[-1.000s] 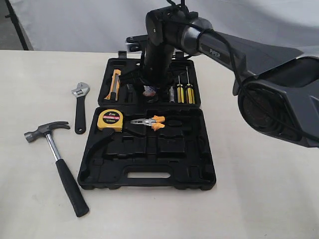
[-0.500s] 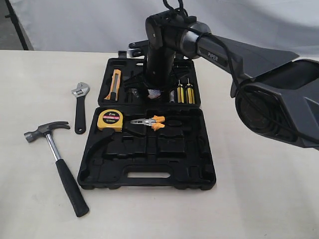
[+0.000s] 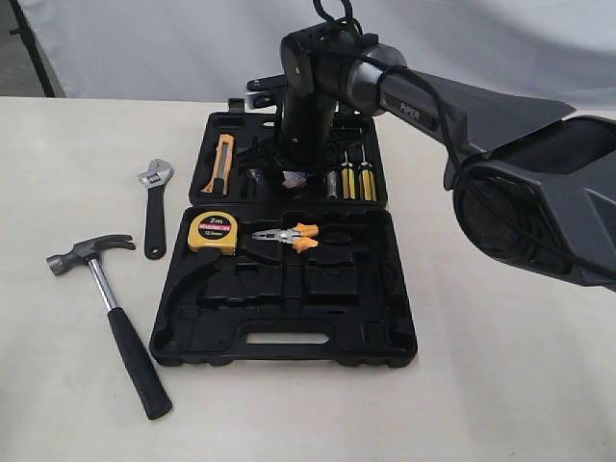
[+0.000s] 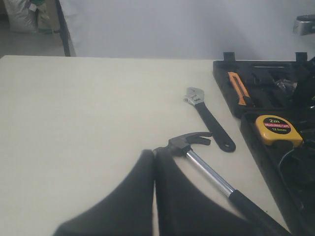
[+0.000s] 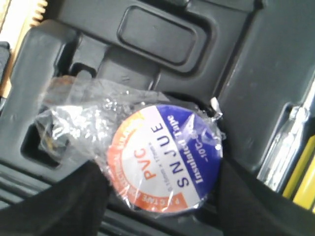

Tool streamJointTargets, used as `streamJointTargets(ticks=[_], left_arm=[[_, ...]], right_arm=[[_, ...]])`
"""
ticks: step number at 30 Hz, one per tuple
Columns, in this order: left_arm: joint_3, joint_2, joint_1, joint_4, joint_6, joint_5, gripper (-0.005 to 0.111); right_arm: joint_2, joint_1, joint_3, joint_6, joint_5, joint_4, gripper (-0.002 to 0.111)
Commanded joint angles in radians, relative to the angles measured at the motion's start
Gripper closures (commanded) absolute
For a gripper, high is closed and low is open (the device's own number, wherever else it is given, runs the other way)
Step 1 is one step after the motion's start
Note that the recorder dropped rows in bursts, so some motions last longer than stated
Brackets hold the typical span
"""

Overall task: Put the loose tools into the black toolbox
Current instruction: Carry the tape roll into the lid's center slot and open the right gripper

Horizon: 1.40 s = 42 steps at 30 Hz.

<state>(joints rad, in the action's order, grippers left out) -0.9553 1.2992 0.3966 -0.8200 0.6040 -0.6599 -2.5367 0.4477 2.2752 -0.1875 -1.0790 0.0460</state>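
Note:
The black toolbox [image 3: 289,339] [image 5: 152,29] lies open on the table. My right gripper [image 3: 292,171] [image 5: 160,179] hangs over its far half, shut on the plastic-wrapped tape roll [image 3: 292,178] [image 5: 165,160], with a dark finger on each side of the roll. The claw hammer [image 3: 106,289] [image 4: 206,167] and the adjustable wrench [image 3: 154,207] [image 4: 209,120] lie on the table left of the toolbox. My left gripper [image 4: 154,152] is shut and empty, close to the hammer's head in the left wrist view. It does not show in the exterior view.
A yellow tape measure [image 3: 213,231] and orange-handled pliers [image 3: 289,235] sit in the near half. An orange knife [image 3: 222,162] and yellow-handled screwdrivers [image 3: 356,178] sit in the far half. The right arm [image 3: 520,164] spans the scene's right side.
The right wrist has shifted slightly over the far half of the toolbox, the tape roll going with it. Hammer and wrench have not moved.

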Motion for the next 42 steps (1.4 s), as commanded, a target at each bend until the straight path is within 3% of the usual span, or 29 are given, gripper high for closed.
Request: streamJointTargets(ticks=[1,3,12,15,19,30,42], left_arm=[[0.009,-0.008,-0.003,0.014,0.01,0.017,0.105],[0.009,-0.008,-0.003,0.014,0.01,0.017,0.105],[0.009,-0.008,-0.003,0.014,0.01,0.017,0.105],[0.009,-0.008,-0.003,0.014,0.01,0.017,0.105],[0.009,-0.008,-0.003,0.014,0.01,0.017,0.105],[0.009,-0.008,-0.003,0.014,0.01,0.017,0.105],[0.009,-0.008,-0.003,0.014,0.01,0.017,0.105]], right_arm=[[-0.005,-0.006,0.003,-0.006,0.002,0.007,0.039],[-0.005,-0.006,0.003,-0.006,0.002,0.009,0.032],[0.08,-0.006,0.003,-0.007,-0.009,0.022,0.035],[0.111,-0.006,0.003,-0.007,-0.002,0.022,0.059],[0.095,-0.006,0.003,-0.007,0.008,0.019,0.107],[-0.001,-0.006,0.003,-0.017,0.022,0.017,0.093],[0.104,0.009,0.003,0.005,-0.008,-0.068,0.092]])
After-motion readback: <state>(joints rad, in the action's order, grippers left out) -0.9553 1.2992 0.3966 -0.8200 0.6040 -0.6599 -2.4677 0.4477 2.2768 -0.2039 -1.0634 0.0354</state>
